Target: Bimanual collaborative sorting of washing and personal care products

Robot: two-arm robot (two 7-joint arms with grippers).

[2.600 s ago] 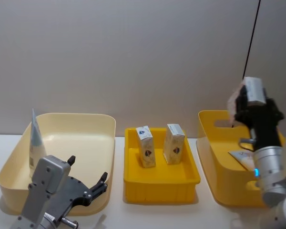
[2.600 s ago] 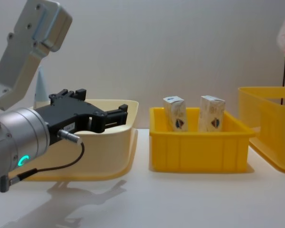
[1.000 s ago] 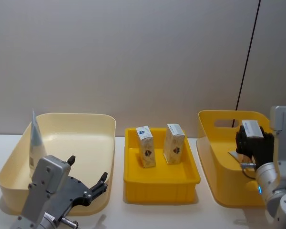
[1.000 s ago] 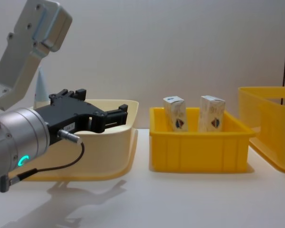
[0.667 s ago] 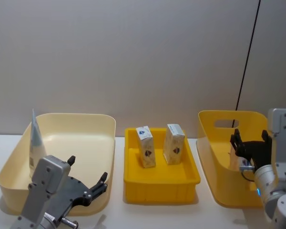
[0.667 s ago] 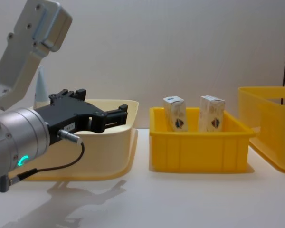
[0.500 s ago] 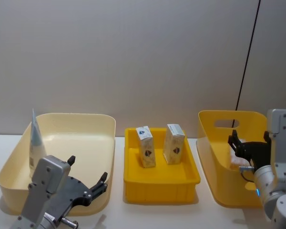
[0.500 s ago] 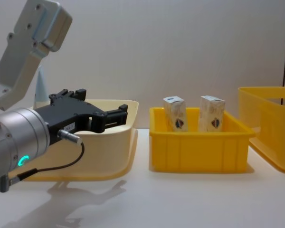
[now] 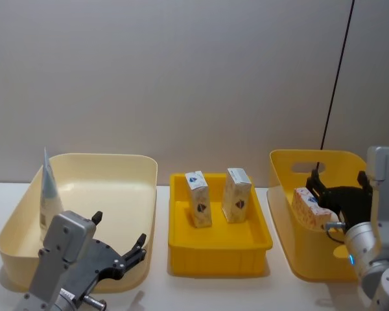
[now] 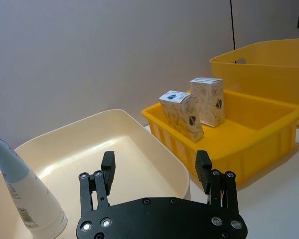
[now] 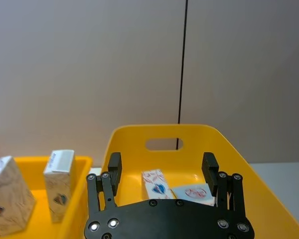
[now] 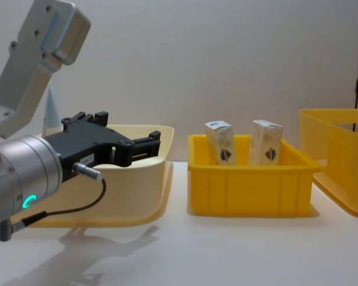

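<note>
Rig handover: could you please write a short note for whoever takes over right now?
Left gripper: open, empty, at the cream basin's near rim.
Right gripper: open, empty, over the right yellow bin.
Light-blue tube stands in the basin. Two white cartons stand in the middle yellow crate. Two packs lie in the right bin.
Left: probably the two cartons.

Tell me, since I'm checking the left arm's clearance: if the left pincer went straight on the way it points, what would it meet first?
Probably the near rim of the cream basin. The open left pincer points across it toward the yellow tray holding two cartons, though depth is unclear.
</note>
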